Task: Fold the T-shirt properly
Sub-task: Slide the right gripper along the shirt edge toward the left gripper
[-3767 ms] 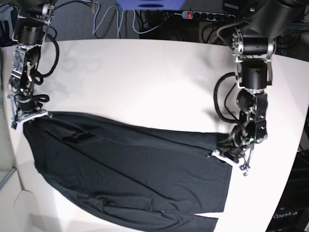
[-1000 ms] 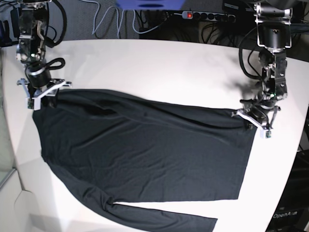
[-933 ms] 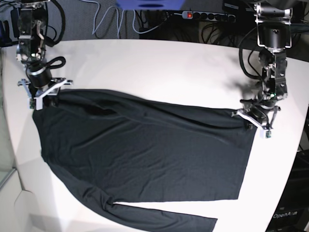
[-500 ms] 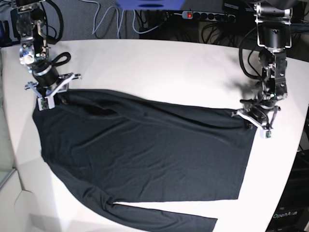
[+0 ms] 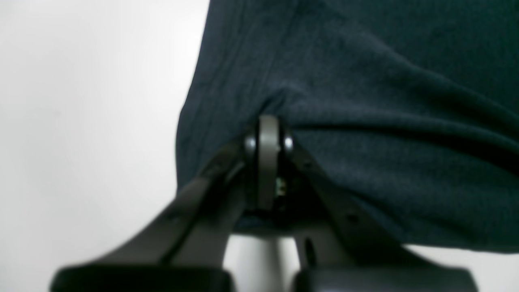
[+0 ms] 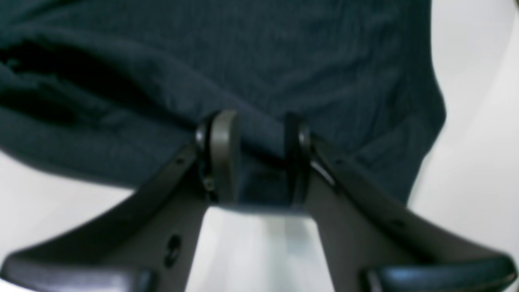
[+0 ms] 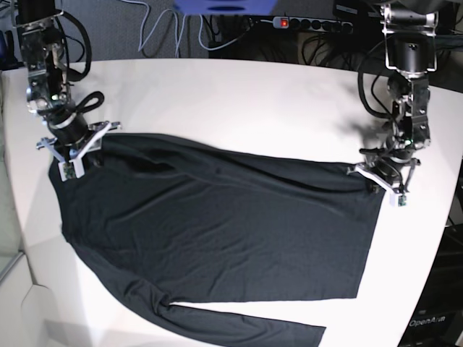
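— Where is the T-shirt [image 7: 217, 231]?

— Spread flat across the white table [image 7: 239, 101], one long sleeve trailing along the near edge.

— And the left gripper [image 7: 382, 176]?

— Pressed together, pinching the shirt's far corner on the base view's right; the wrist camera shows cloth bunched at its tips [image 5: 267, 138].

— The right gripper [image 7: 72, 148]?

— At the opposite far corner. Its fingers [image 6: 221, 154] stand partly apart and empty, above the fabric.
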Controlling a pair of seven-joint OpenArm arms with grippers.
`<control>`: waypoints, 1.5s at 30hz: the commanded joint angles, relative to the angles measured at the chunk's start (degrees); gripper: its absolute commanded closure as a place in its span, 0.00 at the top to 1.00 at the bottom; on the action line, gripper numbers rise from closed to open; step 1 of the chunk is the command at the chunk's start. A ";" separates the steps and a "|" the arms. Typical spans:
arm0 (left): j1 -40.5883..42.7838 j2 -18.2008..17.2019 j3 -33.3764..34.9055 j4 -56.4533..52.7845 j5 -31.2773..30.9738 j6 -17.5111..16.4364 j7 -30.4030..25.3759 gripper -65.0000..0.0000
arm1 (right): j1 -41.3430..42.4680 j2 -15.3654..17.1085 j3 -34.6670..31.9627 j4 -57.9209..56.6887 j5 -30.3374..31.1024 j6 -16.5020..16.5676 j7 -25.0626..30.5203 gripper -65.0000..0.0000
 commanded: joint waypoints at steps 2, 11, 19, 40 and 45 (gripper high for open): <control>0.97 -0.30 0.27 -0.64 1.96 1.46 5.72 0.01 | 0.41 1.17 0.37 0.82 0.02 0.32 1.29 0.32; 0.71 -0.30 0.27 -0.64 1.78 1.46 5.72 0.01 | 1.90 1.34 -2.53 -3.40 0.02 0.32 1.82 0.32; 0.62 -0.30 0.27 -0.64 1.78 1.46 5.72 0.01 | 2.52 1.25 -2.97 -3.49 -0.06 0.32 1.82 0.32; 0.62 -0.30 0.19 -0.64 1.78 1.46 5.64 0.01 | 5.16 -4.64 -6.93 -8.68 -18.70 0.32 1.91 0.00; 0.62 -0.30 0.19 -0.64 1.78 1.46 5.64 0.01 | 5.24 -4.46 -6.93 -8.50 -18.88 0.32 1.91 0.00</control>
